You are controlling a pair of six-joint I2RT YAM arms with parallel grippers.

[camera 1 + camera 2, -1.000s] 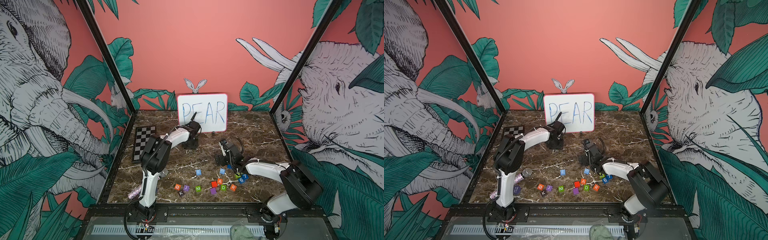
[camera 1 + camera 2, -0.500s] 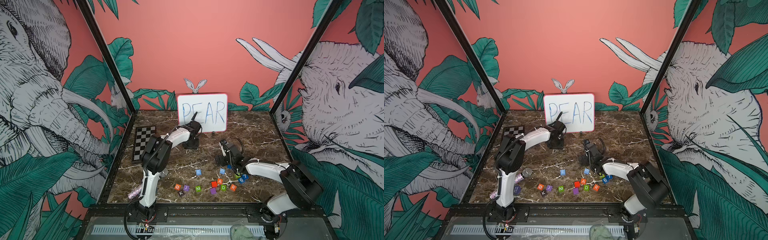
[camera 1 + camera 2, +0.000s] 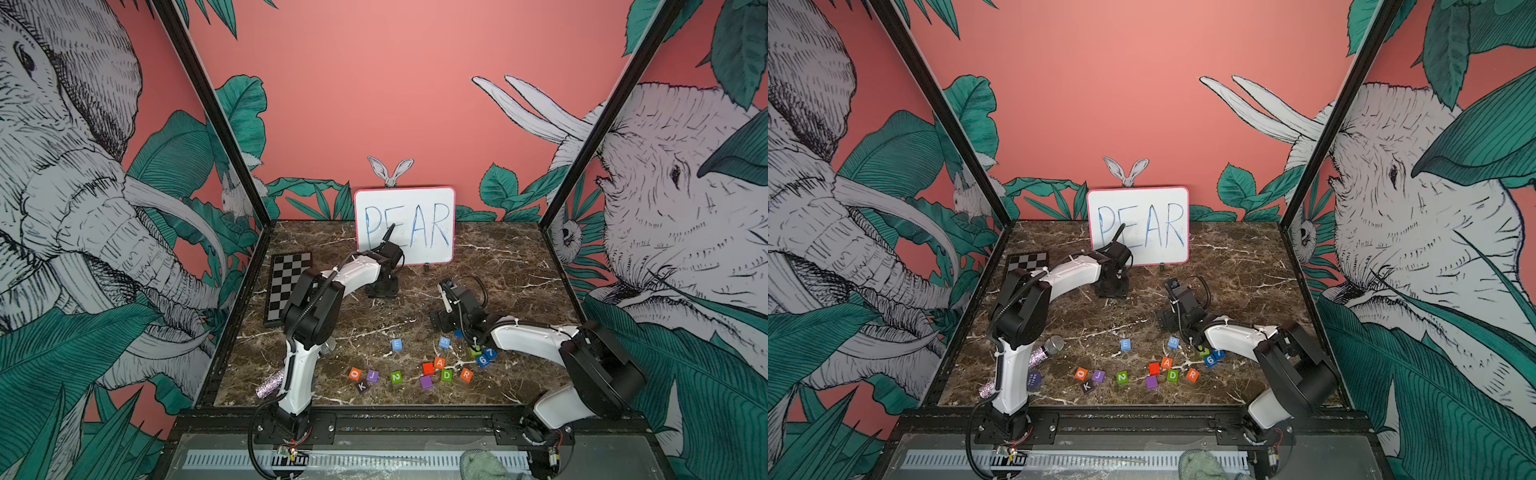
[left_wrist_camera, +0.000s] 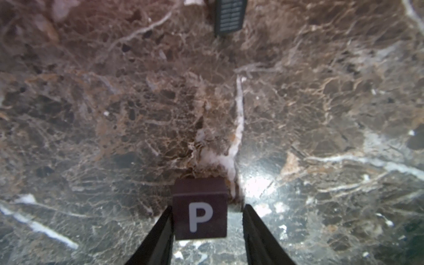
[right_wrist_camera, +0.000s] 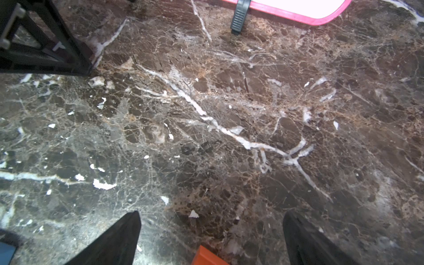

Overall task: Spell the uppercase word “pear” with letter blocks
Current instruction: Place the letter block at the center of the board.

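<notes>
Left hand (image 4: 207, 207) sits unclenched around the dark P block (image 4: 199, 220) on the marble surface (image 4: 229, 103), a gap at one side; right hand (image 5: 211, 214) gapes wide, grasping nothing.

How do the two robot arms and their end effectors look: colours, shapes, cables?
Both the left arm and the right arm have white, rounded links and bulky black joints, with black cables running along them. The left end effector and the right end effector each have two black fingers that taper to narrow tips.
</notes>
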